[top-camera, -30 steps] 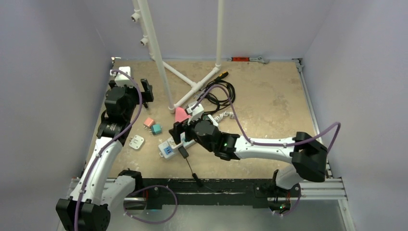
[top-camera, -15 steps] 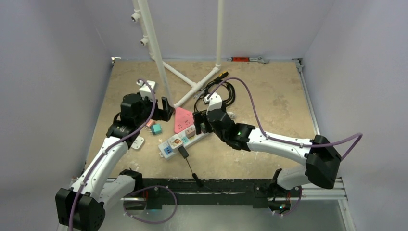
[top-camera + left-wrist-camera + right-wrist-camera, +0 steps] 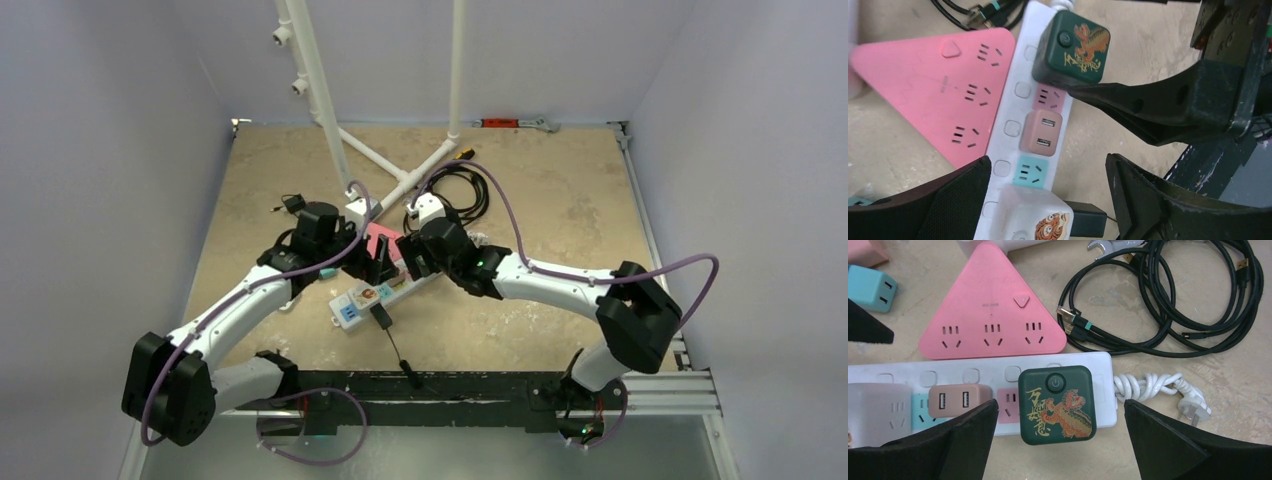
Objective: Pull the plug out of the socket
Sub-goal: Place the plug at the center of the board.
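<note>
Both arms, I see, have come down since a second ago and crouch low over the power strip [image 3: 978, 374]. Left gripper [image 3: 1048, 159] and right gripper [image 3: 1060, 402] gape empty. The green plug [image 3: 1057, 405], seemingly still seated, sits between the right one's fingers.

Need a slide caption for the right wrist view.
Open right gripper lined up on the green dragon plug in the white power strip; pink triangular socket and black cables beyond.

Tan counter [image 3: 560, 200] carries a white power strip [image 3: 988, 372], with a pink triangular socket block [image 3: 990, 325] just beside it. Coiled black cables [image 3: 1168, 305], a teal adapter [image 3: 870, 287] and a bundled white cord [image 3: 1153, 385] lie nearby.
</note>
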{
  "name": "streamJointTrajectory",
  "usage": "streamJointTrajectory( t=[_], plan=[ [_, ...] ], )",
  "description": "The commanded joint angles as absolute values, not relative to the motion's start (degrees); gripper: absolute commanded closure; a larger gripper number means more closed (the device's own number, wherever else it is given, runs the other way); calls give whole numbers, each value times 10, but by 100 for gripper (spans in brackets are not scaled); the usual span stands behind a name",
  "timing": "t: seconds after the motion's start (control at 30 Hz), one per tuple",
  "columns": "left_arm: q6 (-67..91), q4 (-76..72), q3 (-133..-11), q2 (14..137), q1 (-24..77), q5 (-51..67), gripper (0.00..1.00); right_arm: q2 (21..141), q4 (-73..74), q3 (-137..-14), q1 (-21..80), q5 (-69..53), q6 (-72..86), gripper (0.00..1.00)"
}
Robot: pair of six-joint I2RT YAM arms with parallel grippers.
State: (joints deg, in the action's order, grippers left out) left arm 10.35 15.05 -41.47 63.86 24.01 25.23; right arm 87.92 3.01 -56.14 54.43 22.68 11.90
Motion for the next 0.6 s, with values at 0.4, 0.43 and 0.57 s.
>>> streamJointTrajectory(
  t=[0.4, 0.43, 0.57],
  plan=[
    [75, 158, -456, 732, 303, 206, 24, 933, -32, -584, 512, 167, 96, 4],
    [75, 154, -456, 735, 303, 207, 24, 935, -32, -584, 512, 166, 98, 5],
    [79, 137, -455, 741, 304, 202, 25, 938, -36, -581, 511, 163, 104, 7]
  ],
)
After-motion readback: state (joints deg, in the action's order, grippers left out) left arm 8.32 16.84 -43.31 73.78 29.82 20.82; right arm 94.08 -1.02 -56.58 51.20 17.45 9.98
